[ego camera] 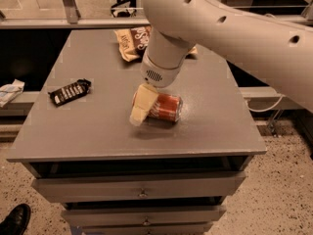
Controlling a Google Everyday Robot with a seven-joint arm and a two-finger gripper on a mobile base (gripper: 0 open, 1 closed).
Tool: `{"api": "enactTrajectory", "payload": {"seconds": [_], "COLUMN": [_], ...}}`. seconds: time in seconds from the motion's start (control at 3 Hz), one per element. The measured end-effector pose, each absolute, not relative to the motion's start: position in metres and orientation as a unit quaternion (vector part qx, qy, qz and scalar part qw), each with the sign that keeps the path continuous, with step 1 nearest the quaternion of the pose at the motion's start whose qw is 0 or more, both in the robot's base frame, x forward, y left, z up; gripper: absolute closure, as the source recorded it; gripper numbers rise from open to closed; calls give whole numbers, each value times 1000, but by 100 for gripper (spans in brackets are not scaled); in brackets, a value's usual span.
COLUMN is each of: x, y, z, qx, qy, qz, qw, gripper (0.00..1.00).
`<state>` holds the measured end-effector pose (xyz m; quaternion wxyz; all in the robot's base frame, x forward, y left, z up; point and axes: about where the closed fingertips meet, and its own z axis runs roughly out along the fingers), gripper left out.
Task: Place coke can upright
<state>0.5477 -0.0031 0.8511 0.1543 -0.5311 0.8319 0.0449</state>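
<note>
I see a grey counter (98, 131), my white arm (234, 28) over it, and a snack bag (129, 40) at the back. The coke can (166, 107) lies sideways mid-counter. My pincer (142, 105) overlaps its end; I cannot tell its grip. A black bar (70, 92) lies apart.

A grey bench (98, 131) stands on a speckled floor (286, 190), with shallow drawers (195, 186) stacked beneath its top, each with a small knob at the middle. A brown-and-tan snack bag (131, 40) lies at the far edge, its right part hidden behind the arm. A small black wrapped bar (70, 91) lies flat near the left edge, well apart from the bag. The pincer (138, 116) hangs low over the bench's middle, right of the bar. Off the bench to the left, a white crumpled object (10, 91) rests on a lower ledge. A black shoe (14, 220) shows at the bottom left corner.
</note>
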Motion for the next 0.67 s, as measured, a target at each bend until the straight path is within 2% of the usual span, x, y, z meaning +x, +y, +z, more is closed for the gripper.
{"api": "enactTrajectory", "payload": {"seconds": [0.33, 0.67], "x": [545, 550], "y": [6, 7], "z": [839, 849], "qx": [-520, -507], "qy": [840, 846], "qz": [47, 43], "qw": [148, 162], "gripper": [26, 65]}}
